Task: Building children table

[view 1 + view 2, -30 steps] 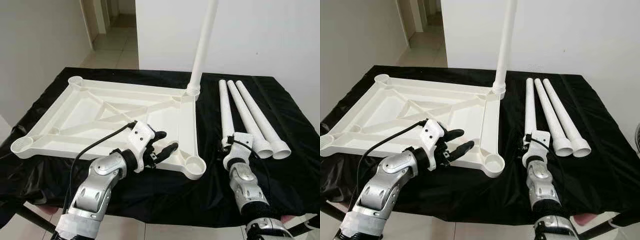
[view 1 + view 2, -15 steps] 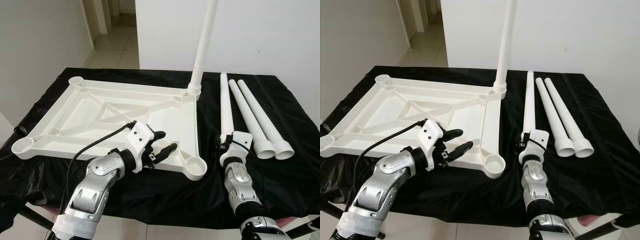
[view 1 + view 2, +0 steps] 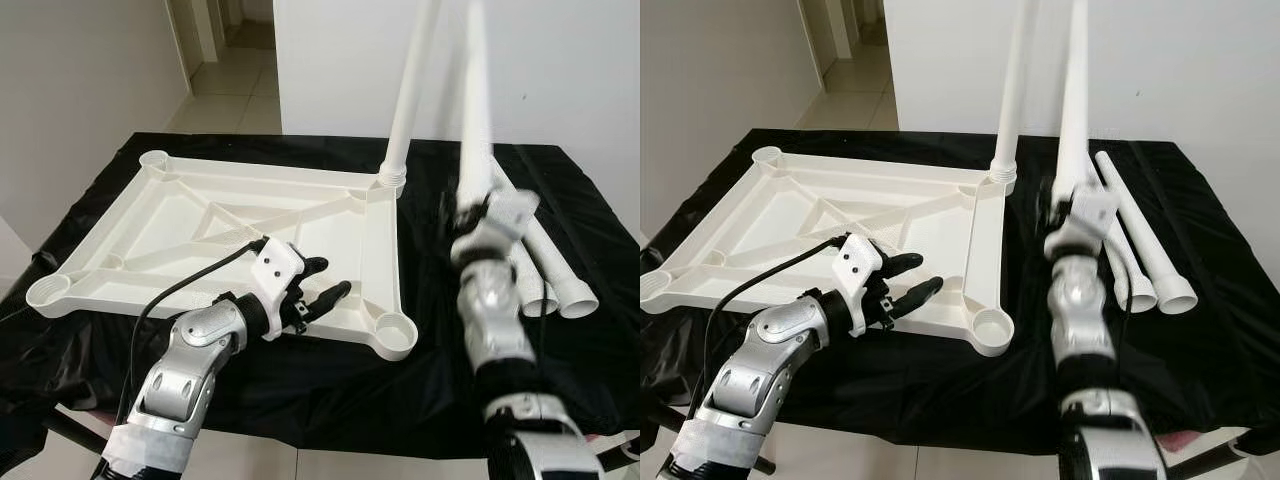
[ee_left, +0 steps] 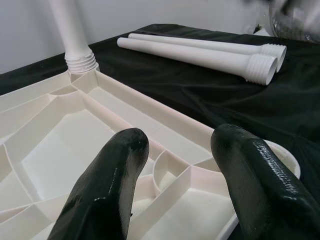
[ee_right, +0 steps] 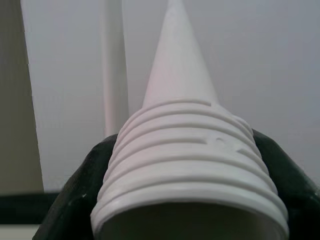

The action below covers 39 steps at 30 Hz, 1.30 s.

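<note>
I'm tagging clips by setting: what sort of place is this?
Probably a room in a home: plain white walls, a tiled hallway behind, and a black-draped table holding a white tabletop.

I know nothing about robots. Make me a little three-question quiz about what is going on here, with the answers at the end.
1. True or false: the right gripper is shut on a white table leg and holds it upright.
2. How many table legs lie flat on the black cloth? A) one B) two C) four
3. Fill in: one leg is already screwed into the far right ______ of the upturned tabletop.

Key
1. True; its threaded end sits between the fingers.
2. B; the two spare legs lie side by side.
3. Corner. The left gripper hangs open over the tabletop's near edge.
</note>
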{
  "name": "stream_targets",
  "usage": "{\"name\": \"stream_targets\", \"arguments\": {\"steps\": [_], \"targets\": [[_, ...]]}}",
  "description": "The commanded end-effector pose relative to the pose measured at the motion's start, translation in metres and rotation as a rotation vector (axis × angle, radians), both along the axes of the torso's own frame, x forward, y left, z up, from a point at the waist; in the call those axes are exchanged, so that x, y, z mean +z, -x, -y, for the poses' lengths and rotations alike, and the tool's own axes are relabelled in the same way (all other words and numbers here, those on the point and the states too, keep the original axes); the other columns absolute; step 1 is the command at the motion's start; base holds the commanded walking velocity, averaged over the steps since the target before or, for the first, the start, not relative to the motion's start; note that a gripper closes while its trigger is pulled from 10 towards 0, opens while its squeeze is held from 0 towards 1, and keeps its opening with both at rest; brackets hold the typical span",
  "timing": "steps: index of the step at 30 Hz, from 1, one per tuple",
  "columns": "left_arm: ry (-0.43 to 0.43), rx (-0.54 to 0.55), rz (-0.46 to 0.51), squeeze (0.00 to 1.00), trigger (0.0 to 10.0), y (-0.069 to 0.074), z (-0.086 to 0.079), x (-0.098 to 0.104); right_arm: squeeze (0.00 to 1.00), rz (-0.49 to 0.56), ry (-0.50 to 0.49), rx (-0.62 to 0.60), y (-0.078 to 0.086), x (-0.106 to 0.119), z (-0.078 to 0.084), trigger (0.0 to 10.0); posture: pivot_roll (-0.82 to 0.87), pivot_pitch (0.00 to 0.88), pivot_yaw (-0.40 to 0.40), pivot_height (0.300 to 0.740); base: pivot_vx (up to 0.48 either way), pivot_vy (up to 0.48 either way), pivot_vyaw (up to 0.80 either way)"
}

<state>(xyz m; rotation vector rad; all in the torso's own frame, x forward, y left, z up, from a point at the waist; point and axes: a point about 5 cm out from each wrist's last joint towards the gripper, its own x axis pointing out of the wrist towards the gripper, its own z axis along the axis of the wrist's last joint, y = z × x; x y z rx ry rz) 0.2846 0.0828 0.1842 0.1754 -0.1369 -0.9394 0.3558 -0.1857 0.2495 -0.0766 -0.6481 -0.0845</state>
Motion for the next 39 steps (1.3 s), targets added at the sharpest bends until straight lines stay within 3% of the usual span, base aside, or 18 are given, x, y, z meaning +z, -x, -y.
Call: {"name": "stream_targets", "arguments": {"steps": [1,2,7,8,9,13,22,24,25,28,33,35,39], "targets": [[0.007,0.030,0.014,0.00,10.0,-0.004,-0.003,0.002,0.00,0.089,0.032,0.041,0.003,0.027,-0.008,10.0,0.00,0.057,0.067,0.740,0.000,0.000,0.00],[0.006,0.029,0.015,0.00,10.0,-0.004,-0.003,0.002,0.00,0.138,0.048,0.052,0.004,0.041,-0.011,10.0,0.00,0.057,0.067,0.740,0.000,0.000,0.00],[0.011,0.023,0.010,0.00,10.0,-0.005,-0.002,0.003,0.00,0.211,0.059,0.073,0.009,0.063,-0.016,10.0,0.00,0.057,0.063,0.740,0.000,0.000,0.00],[0.017,0.019,-0.009,0.00,10.0,-0.008,-0.004,0.003,0.00,0.293,0.078,0.114,0.017,0.085,-0.025,10.0,0.00,0.057,0.062,0.740,0.000,0.000,0.00],[0.020,0.017,-0.024,0.00,10.0,-0.010,-0.005,0.003,0.00,0.319,0.081,0.137,0.020,0.093,-0.029,10.0,0.00,0.057,0.062,0.740,0.000,0.000,0.00],[0.027,0.009,-0.038,0.00,10.0,-0.013,-0.007,0.004,0.00,0.344,0.104,0.193,0.025,0.100,-0.038,10.0,0.00,0.057,0.062,0.740,0.000,0.000,0.00],[0.042,-0.030,-0.035,0.00,10.0,-0.022,-0.006,0.013,0.00,0.294,0.170,0.299,0.029,0.087,-0.052,10.0,0.01,0.057,0.054,0.740,0.000,0.000,0.00],[0.084,-0.064,-0.045,0.00,10.0,-0.023,0.002,0.021,0.00,0.248,0.188,0.330,0.030,0.077,-0.052,10.0,0.01,0.056,0.050,0.740,0.000,0.000,0.00],[0.137,-0.090,-0.096,0.00,10.0,-0.024,0.006,0.026,0.00,0.213,0.203,0.349,0.032,0.069,-0.052,10.0,0.01,0.056,0.049,0.740,0.000,0.000,0.00],[0.193,-0.135,-0.139,0.00,10.0,-0.025,0.007,0.032,0.00,0.161,0.236,0.368,0.035,0.056,-0.050,10.0,0.00,0.055,0.052,0.740,0.000,0.000,0.00],[0.203,-0.147,-0.159,0.00,10.0,-0.027,0.003,0.031,0.00,0.143,0.242,0.376,0.036,0.052,-0.049,10.0,-0.01,0.054,0.053,0.740,0.000,0.000,0.00],[0.059,-0.202,-0.227,0.00,10.0,-0.027,-0.014,0.007,0.00,0.112,0.251,0.385,0.039,0.044,-0.048,10.0,-0.02,0.046,0.065,0.740,0.000,0.000,0.00],[-0.010,-0.251,-0.264,0.00,10.0,-0.024,-0.030,-0.005,0.00,0.090,0.258,0.389,0.042,0.039,-0.048,10.0,-0.03,0.039,0.075,0.740,0.000,0.000,0.00]]}}
